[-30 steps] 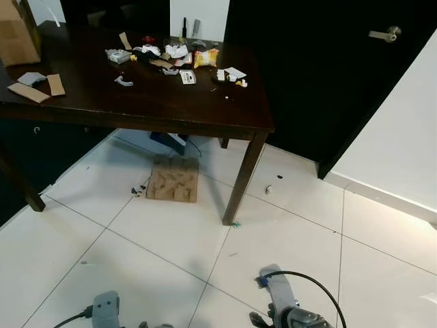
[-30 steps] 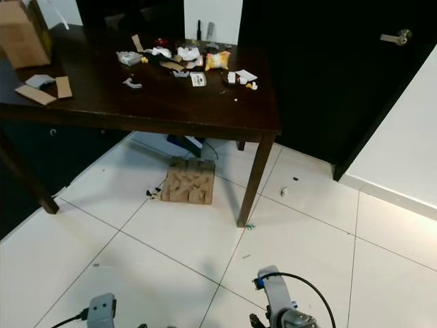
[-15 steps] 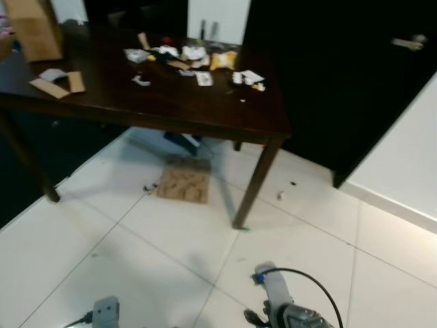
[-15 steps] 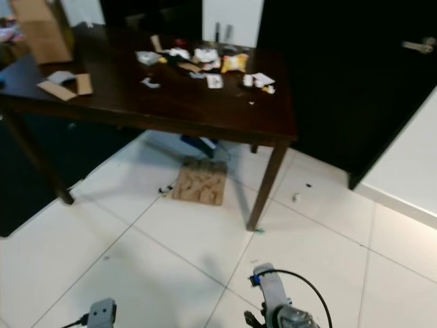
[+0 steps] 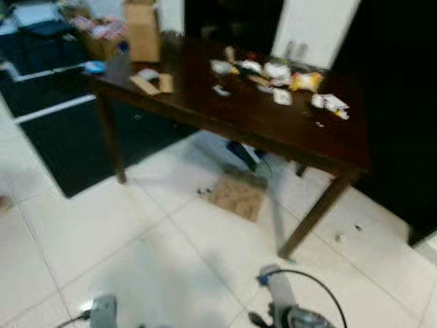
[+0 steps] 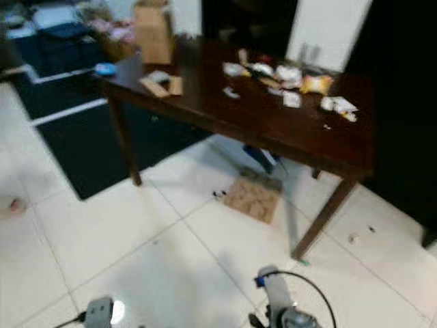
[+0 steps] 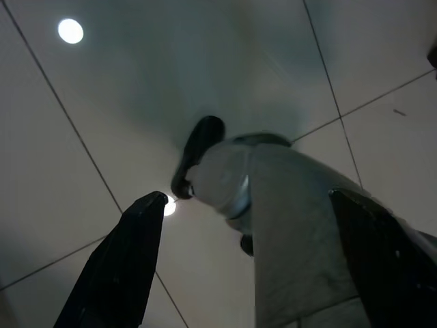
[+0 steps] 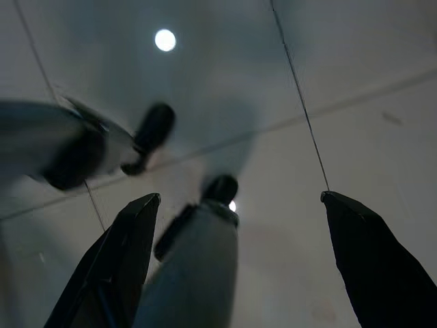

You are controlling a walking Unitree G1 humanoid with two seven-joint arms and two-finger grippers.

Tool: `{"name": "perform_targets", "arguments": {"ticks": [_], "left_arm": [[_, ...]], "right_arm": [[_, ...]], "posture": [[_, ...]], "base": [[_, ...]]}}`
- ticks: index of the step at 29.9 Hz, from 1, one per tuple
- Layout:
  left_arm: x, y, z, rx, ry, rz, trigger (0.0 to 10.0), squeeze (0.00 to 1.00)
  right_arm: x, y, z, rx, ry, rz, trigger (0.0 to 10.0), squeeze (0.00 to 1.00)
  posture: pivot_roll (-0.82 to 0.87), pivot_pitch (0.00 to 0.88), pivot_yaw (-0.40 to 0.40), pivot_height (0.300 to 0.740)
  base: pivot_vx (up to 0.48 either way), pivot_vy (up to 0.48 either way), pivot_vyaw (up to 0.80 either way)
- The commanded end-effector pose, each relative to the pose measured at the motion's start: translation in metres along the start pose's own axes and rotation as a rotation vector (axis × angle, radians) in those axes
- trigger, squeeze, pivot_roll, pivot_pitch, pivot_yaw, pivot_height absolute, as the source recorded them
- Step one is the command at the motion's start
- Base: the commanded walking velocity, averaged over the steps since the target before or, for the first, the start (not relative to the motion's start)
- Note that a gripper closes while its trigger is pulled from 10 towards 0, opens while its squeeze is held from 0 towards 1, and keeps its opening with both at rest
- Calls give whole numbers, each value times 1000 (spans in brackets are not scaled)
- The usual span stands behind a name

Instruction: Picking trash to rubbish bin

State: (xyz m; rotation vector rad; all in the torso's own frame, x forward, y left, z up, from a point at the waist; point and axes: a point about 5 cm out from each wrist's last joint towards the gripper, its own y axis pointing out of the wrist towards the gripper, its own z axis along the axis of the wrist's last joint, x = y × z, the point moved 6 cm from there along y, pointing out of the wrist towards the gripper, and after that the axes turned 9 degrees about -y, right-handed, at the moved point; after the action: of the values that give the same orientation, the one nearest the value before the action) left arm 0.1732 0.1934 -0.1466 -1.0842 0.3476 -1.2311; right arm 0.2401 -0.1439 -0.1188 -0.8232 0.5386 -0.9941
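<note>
Head views blurred. Far left: dark mat (image 6: pixel 82 147) on white tile floor (image 6: pixel 102 232). Cardboard box (image 6: pixel 154 31) at far left end of the dark table (image 5: pixel 273 126), flat card pieces (image 5: pixel 151 83) just beside it. Trash pile (image 5: pixel 280 72), wrappers and scraps, maybe a yellow packet, on the tabletop towards its right end. Cardboard sheet (image 5: pixel 237 195) on floor under the table. Left gripper (image 7: pixel 252 266) hangs low over tiles, fingers wide apart, nothing held. Right gripper (image 8: pixel 235 263) same: spread wide, empty.
</note>
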Motion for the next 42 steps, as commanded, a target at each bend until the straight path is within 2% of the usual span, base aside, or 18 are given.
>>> {"name": "perform_targets", "arguments": {"ticks": [1, 7, 24, 36, 42], "left_arm": [[2, -2, -21, -65, 0, 1, 10000, 0], [3, -2, -23, -65, -7, -8, 10000, 0], [4, -2, -23, -66, 4, -9, 10000, 0], [-3, -4, -25, -73, 39, 17, 10000, 0], [-4, -4, -25, -74, 44, 25, 10000, 0]], "right_arm": [[4, -3, -12, -23, 45, -15, 10000, 0], [5, -3, -12, -22, 36, -19, 10000, 0], [7, -4, -14, -24, 33, -27, 10000, 0], [6, -5, -20, -39, 20, -27, 10000, 0], [10, -6, -22, -38, 60, -55, 10000, 0]], "posture": [[217, 72, -103, 740], [214, 74, -107, 740], [208, 78, -108, 740], [214, 69, -109, 740], [211, 72, -109, 740]], "base": [[0, 0, 0], [0, 0, 0], [271, 0, 0], [322, 0, 0], [332, 0, 0]]}}
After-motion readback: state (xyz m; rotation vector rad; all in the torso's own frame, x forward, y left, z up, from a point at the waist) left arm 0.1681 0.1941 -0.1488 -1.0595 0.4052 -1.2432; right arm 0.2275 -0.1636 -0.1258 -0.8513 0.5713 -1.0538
